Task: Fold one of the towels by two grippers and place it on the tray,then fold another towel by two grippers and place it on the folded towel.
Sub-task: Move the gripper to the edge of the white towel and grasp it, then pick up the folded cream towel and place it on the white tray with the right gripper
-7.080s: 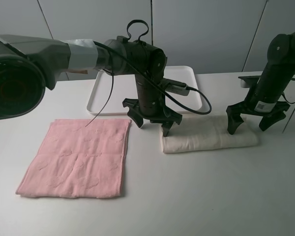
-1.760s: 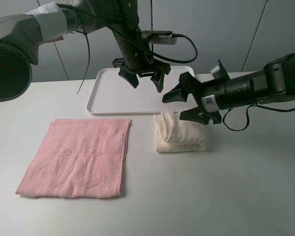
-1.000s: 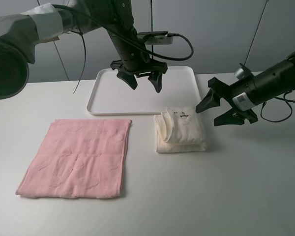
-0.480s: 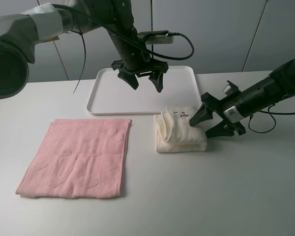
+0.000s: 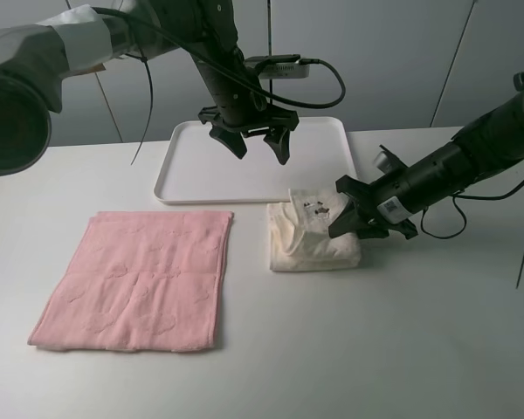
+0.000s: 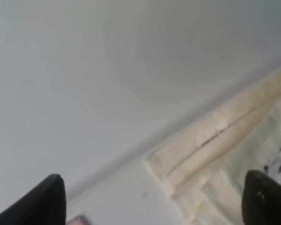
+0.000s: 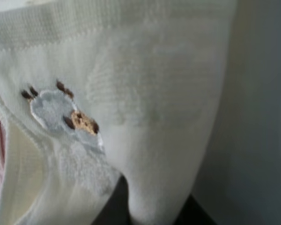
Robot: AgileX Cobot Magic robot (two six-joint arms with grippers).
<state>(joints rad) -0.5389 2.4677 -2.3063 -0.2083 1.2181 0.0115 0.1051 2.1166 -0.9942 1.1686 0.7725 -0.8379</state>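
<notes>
Cream towel [image 5: 310, 237]: folded into a small thick bundle on the tabletop [image 5: 384, 340], just in front of the tray's near right corner and not on it. A small embroidered motif [image 7: 61, 110] shows on its top layer.
Right pincer [image 5: 348, 216]: reaches in low from the right, clamped on the bundle's right edge, with cloth bunched between its fingers.
Left pincer [image 5: 254, 147]: fingers spread wide apart, gripping nothing, hanging above the middle of the tray.
Tray [image 5: 188, 170]: white, flat on the tabletop, behind both towels.
Pink towel [image 5: 135, 278]: spread flat and unfolded, left of the cream bundle, with a strip of bare tabletop between them.
In the way: the left pincer and its looping black cable [image 5: 341, 85] hang over the tray.
</notes>
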